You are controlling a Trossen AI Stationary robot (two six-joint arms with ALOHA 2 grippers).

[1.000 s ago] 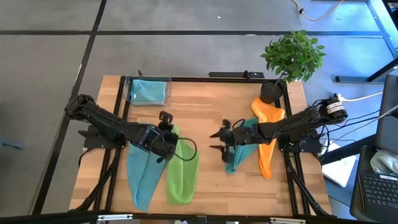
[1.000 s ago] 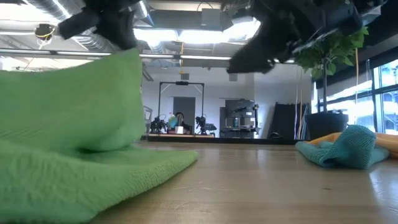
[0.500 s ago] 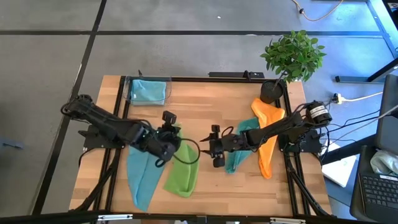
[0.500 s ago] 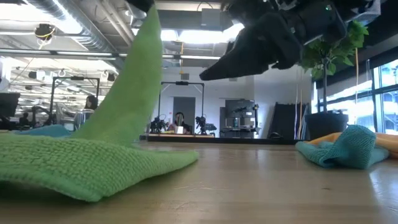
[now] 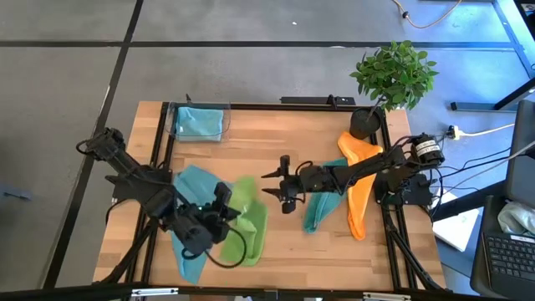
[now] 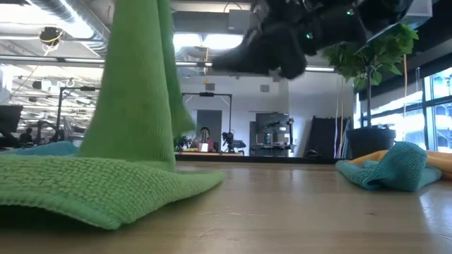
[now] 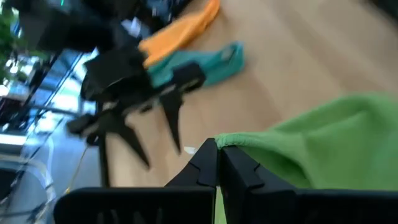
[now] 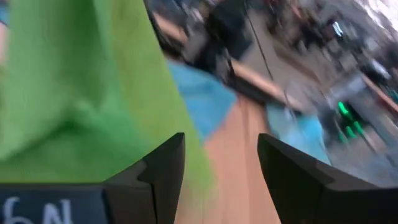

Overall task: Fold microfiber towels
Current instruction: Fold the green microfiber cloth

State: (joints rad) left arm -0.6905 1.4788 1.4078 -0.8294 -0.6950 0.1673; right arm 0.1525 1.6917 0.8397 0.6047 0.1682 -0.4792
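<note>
My left gripper (image 5: 231, 214) is shut on the lime green towel (image 5: 249, 224) above the table's near middle. In the low view that towel (image 6: 138, 77) rises steeply out of the picture's top, and its lower part (image 6: 99, 190) lies on the table. A light blue towel (image 5: 191, 188) lies flat to its left. My right gripper (image 5: 274, 186) hangs open just right of the green towel, which fills the left of the view past its fingers (image 8: 93, 93). The teal towel (image 5: 322, 207) is bunched on the table and the orange towel (image 5: 359, 184) lies right of it. My left gripper pinches an edge of the lime green towel (image 7: 231, 142) between its two shut fingers (image 7: 205, 168). The fingers slant down toward the table's right. The held part is lifted and the cloth hangs below the fingers, its other end on the table; one layer or several, I cannot tell.
A folded light blue towel (image 5: 199, 123) sits in a clear tray at the far left corner. A potted plant (image 5: 386, 84) stands at the far right corner. Bare wood (image 5: 276, 138) lies between them.
My left gripper has swung toward the table's near edge and risen, staying shut. It drew the green towel's held end up into a steep column while the other end stayed on the table. My right gripper has moved left toward the green towel and rolled about its axis, staying open.
</note>
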